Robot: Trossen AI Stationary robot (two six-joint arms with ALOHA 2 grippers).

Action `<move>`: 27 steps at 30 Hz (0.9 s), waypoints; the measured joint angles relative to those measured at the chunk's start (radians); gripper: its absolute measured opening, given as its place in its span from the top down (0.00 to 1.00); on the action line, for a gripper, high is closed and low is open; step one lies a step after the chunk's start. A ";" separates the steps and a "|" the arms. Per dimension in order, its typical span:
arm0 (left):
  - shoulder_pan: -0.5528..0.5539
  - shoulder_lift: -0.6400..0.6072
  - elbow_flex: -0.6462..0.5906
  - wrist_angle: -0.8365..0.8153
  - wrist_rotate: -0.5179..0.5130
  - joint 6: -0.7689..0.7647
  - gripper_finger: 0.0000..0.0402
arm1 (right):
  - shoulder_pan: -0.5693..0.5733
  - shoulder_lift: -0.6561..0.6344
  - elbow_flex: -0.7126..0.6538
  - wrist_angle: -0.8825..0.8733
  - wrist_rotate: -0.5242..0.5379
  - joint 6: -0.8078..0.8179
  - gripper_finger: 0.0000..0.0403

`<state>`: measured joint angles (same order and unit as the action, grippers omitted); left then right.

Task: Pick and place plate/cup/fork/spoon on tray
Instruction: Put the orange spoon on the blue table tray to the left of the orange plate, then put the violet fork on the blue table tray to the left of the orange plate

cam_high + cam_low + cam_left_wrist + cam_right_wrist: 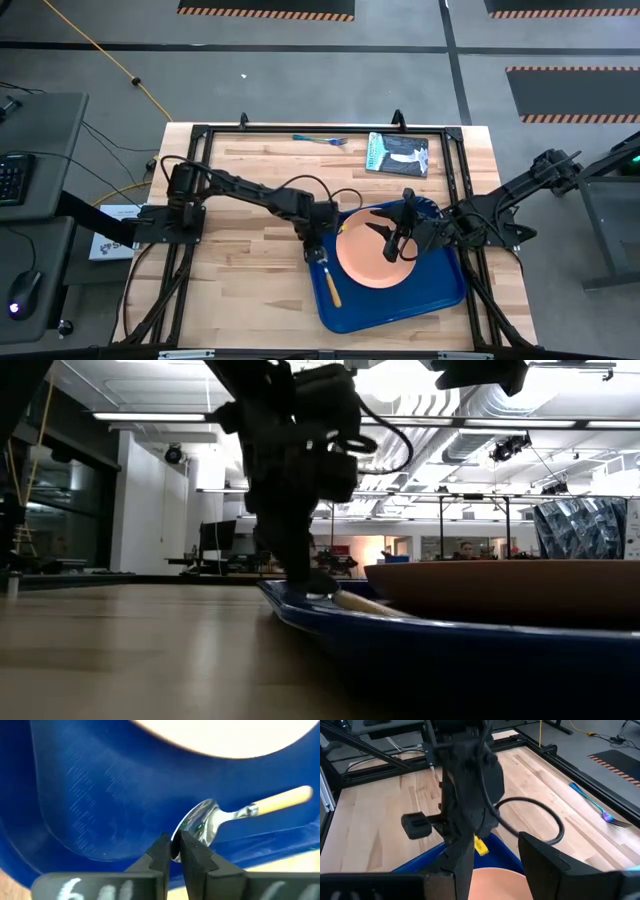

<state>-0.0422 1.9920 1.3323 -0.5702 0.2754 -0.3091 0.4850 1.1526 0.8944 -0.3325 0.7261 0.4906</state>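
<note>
The blue tray (440,290) lies on the table's right half. The peach plate (375,258) rests flat in it and also shows in the low view (500,588). The spoon (330,283), with an orange handle, lies in the tray's left part beside the plate. My left gripper (319,254) points down at the spoon's bowl end and is shut on it. My right gripper (393,236) is open above the plate, and its wrist view shows the plate's edge (495,887) below the fingers. The blue-handled fork (320,139) lies on the table at the far edge. No cup shows. My left gripper pinches the tip of the spoon's metal bowl (192,827) between its two fingers, which come from above and point down. The orange handle (280,802) stretches away from the fingers toward the table's near edge and lies in the tray (100,795).
A small dark book (398,153) lies at the far right of the table, near the fork. Black frame rails run along the table's edges. Bare wood lies on the table's left half and in front of the tray.
</note>
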 joint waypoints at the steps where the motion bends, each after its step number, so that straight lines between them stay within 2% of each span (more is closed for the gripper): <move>1: 0.000 0.006 0.000 -0.005 -0.007 0.004 0.92 | 0.000 0.000 0.000 0.000 0.000 0.000 0.64; 13: 0.000 0.014 -0.001 -0.011 -0.083 0.034 0.81 | 0.000 0.000 0.000 0.001 0.003 0.002 0.64; 21: 0.003 -0.001 -0.001 -0.013 -0.078 0.051 0.63 | 0.000 0.000 0.000 0.001 0.003 0.002 0.64; 27: 0.039 -0.073 0.000 -0.080 -0.076 0.068 0.52 | 0.000 0.000 0.000 0.008 0.004 0.002 0.64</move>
<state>-0.0030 1.9187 1.3323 -0.6501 0.1995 -0.2413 0.4847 1.1526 0.8944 -0.3246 0.7300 0.4927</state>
